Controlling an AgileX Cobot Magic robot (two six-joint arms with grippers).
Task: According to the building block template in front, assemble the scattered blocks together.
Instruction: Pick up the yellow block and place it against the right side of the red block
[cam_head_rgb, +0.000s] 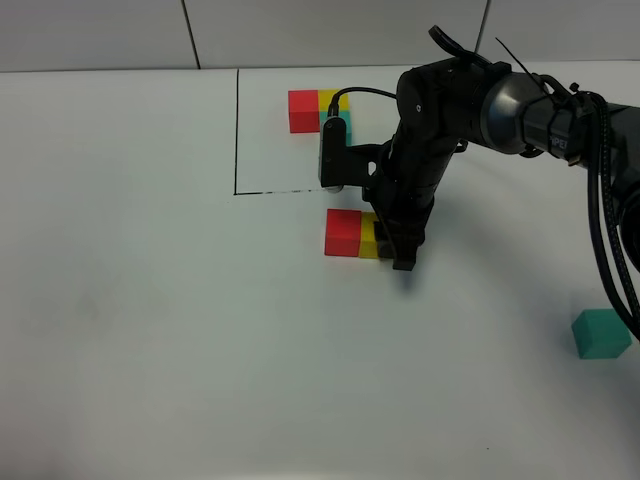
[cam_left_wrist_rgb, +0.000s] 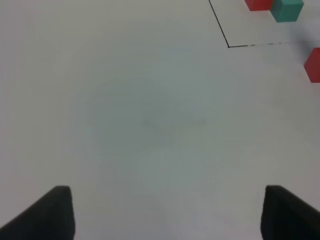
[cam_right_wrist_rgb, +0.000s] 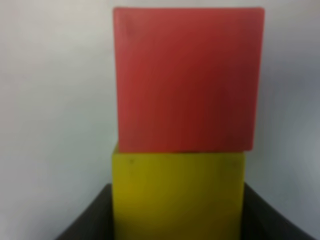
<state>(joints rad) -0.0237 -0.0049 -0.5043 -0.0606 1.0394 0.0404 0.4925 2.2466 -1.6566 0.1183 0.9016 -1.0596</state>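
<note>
Two of the three loose cubes are paired up, so I'd call this about two-thirds done. The small plain red cube and the small plain yellow cube sit side by side and touching on the white bench, just outside the near line of the thin black drawn rectangle. That matches the red-yellow row of the joined red, yellow and teal L-shaped template inside the frame.

The black right arm has its right jaws closed on the yellow cube, gripping it. They look pressed up against the yellow cube on two opposite sides. The left jaws are spread wide over bare bench, holding nothing.

What's left, as I read it, is the loose teal cube. It's way off near the right edge, well apart from the pair, and has to tuck against the yellow one's near side to finish the L.
</note>
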